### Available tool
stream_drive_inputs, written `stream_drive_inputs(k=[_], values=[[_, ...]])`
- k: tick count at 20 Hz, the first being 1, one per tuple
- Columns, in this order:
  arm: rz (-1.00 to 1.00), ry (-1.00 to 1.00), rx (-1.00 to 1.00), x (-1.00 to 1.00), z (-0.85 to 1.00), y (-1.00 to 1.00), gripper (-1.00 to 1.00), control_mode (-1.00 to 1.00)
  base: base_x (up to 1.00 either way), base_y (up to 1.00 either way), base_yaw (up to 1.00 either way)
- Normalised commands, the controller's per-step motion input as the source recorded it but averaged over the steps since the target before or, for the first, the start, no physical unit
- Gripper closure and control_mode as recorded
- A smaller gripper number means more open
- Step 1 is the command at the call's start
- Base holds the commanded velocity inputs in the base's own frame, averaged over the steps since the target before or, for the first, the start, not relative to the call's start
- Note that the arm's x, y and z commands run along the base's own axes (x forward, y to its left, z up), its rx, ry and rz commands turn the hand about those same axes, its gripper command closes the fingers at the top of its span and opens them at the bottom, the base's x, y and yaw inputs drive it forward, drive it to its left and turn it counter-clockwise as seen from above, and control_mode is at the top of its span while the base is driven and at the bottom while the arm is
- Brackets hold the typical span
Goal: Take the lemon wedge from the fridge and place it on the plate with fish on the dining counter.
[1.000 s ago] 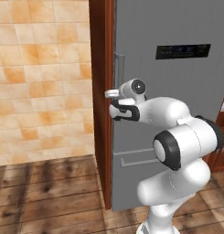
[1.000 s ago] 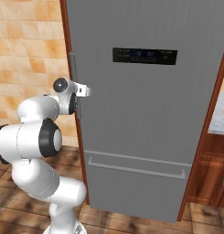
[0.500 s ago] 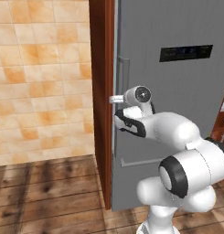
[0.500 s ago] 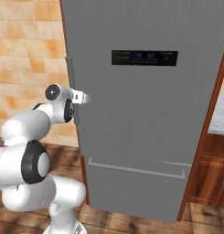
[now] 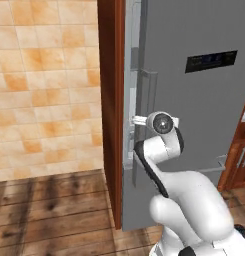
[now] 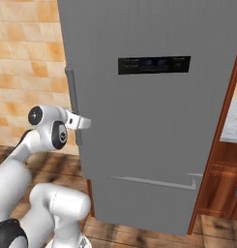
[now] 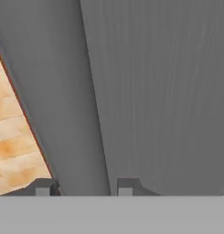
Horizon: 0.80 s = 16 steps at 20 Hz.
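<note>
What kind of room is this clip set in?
Most likely a simulated home kitchen: a tall brushed-steel fridge with a black display panel, an orange-tiled wall, wood plank flooring, and reddish wooden cabinetry beside the fridge.

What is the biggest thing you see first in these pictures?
The tall grey fridge stands out first, filling the middle, with a black display panel high on its door. Next comes the white robot arm, reaching from below to the fridge's left edge, its gripper at the long vertical handle. Its jaws sit either side of the handle bar. Orange tiled wall lies to the left.
</note>
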Motion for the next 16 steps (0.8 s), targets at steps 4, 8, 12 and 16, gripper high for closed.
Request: stream_drive_inputs(k=[4, 8, 12, 16], values=[[-0.30, 0.00, 0.14, -1.00, 0.00, -0.59, 1.00, -1.00, 0.00, 0.00, 0.00], [-0.33, 0.00, 0.19, -1.00, 0.00, -0.62, 1.00, -1.00, 0.00, 0.00, 0.00], [-0.34, 0.00, 0.22, -1.00, 0.00, -0.58, 1.00, -1.00, 0.00, 0.00, 0.00], [-0.30, 0.00, 0.19, -0.92, 0.34, -0.12, -1.00, -1.00, 0.00, 0.00, 0.00]])
